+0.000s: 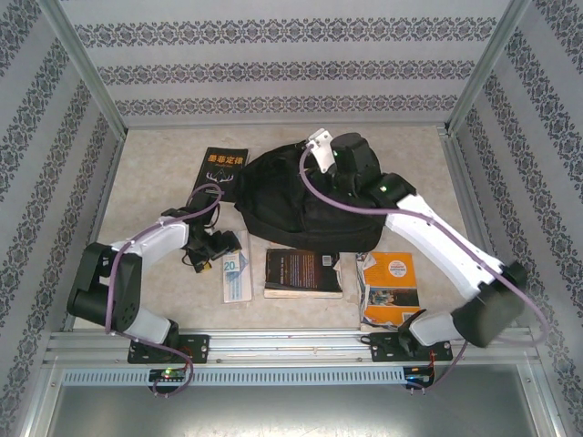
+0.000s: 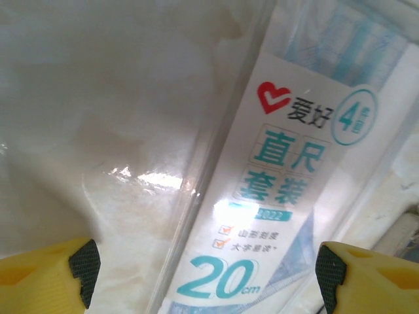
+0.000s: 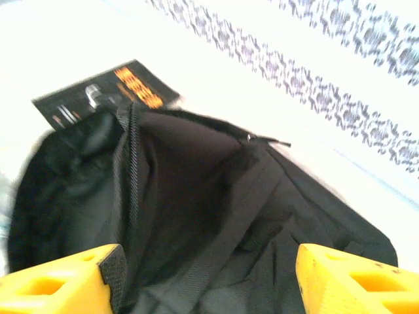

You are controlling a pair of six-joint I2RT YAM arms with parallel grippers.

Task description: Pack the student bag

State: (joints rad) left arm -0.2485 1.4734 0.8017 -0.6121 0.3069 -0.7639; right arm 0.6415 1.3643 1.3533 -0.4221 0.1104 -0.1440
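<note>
The student bag (image 1: 296, 200), a big black fabric backpack, lies at the middle back of the table. My right gripper (image 1: 346, 177) hovers over its right part. In the right wrist view the bag (image 3: 196, 196) gapes beneath the right gripper (image 3: 206, 281), whose jaws stand open with nothing between them. My left gripper (image 1: 215, 244) is low over a clear ruler-set packet (image 1: 234, 276) in front of the bag. Close up, the packet (image 2: 275, 196), printed "20cm", lies between the yellow fingers (image 2: 82, 268) of the open left gripper (image 2: 203, 281), apart from the pads.
A black-covered book (image 1: 225, 171) lies at the bag's back left, seen again beyond the bag (image 3: 105, 95). A dark book (image 1: 303, 271) lies in front of the bag, and an orange book (image 1: 390, 287) to its right. Patterned walls enclose three sides.
</note>
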